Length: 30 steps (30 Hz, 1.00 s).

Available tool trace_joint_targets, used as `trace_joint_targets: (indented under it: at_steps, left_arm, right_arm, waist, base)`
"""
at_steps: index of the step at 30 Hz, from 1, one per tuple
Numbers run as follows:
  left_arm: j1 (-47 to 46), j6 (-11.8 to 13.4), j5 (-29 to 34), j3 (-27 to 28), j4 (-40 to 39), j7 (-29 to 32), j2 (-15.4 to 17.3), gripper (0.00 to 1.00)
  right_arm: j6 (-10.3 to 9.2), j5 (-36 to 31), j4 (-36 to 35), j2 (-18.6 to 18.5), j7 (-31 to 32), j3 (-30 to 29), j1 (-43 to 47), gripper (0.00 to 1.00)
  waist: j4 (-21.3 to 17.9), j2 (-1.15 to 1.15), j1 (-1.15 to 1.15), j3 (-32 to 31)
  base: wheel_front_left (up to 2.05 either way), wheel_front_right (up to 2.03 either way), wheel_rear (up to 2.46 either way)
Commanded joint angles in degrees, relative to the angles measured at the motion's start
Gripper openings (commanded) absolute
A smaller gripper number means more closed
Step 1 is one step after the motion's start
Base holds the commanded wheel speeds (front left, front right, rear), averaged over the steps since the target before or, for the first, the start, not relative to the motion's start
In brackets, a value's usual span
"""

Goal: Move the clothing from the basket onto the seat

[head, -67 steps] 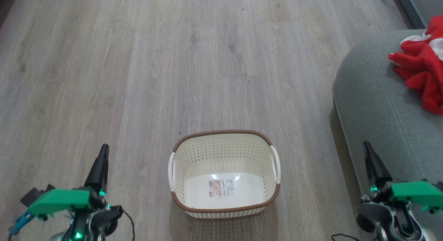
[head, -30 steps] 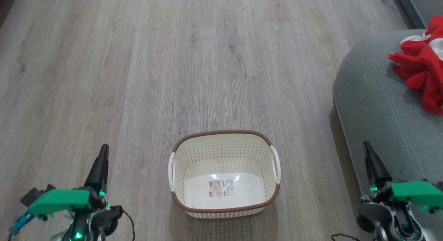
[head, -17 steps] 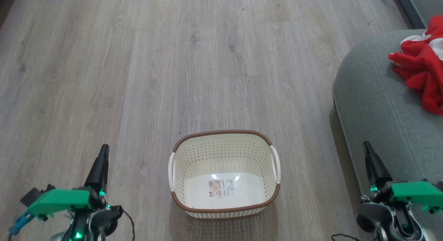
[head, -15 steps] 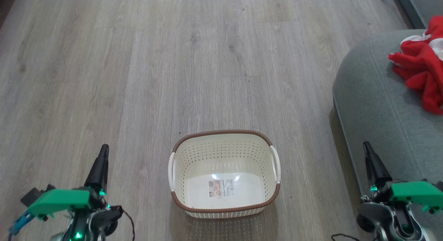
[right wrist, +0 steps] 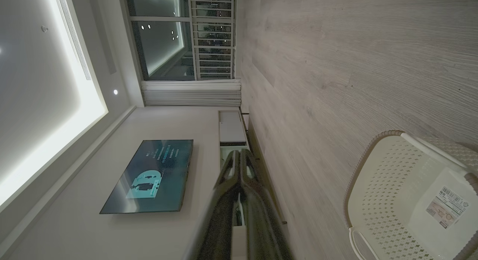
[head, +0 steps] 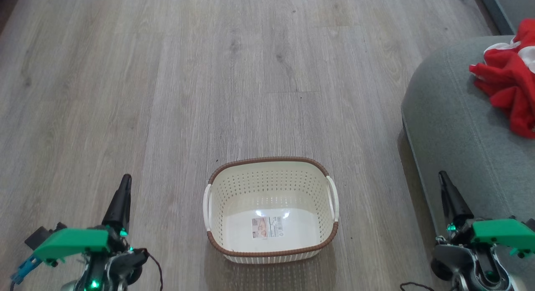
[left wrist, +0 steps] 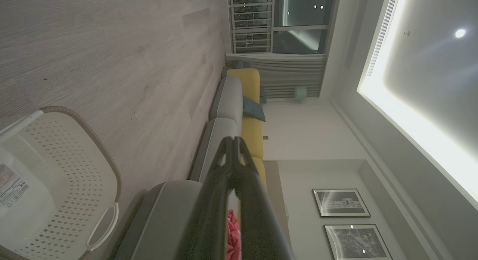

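Red clothing (head: 508, 86) lies bunched on the seat (head: 451, 128), toward its far end. The basket (head: 271, 160) on the floor holds nothing. My left tool (head: 124, 182) and right tool (head: 442, 178) are closed and empty. The task does not look done.
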Motion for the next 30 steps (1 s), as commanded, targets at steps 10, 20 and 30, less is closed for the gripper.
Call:
trace_joint_targets:
  at_steps: [10, 20, 30]
  left_arm:
    - [-1.7, -0.1, -0.4, 1.9, -2.0, 0.4, 0.5, 0.00]
    - [-1.7, -0.1, -0.4, 1.9, -2.0, 0.4, 0.5, 0.00]
    - [-1.7, -0.1, -0.4, 1.9, -2.0, 0.4, 0.5, 0.00]
  right_arm:
    - [-0.01, 0.3, -2.2, -0.5, 0.2, 1.0, -3.2, 0.00]
    - [-0.01, 0.3, -2.2, -0.5, 0.2, 1.0, -3.2, 0.00]
    - [-0.01, 0.3, -2.2, -0.5, 0.2, 1.0, -3.2, 0.00]
  waist:
    - [0.0, 0.00, 0.00, 0.0]
    - [0.0, 0.00, 0.00, 0.0]
    - [0.0, 0.00, 0.00, 0.0]
  base:
    - [0.00, 0.00, 0.00]
    - [0.00, 0.00, 0.00]
    - [0.00, 0.00, 0.00]
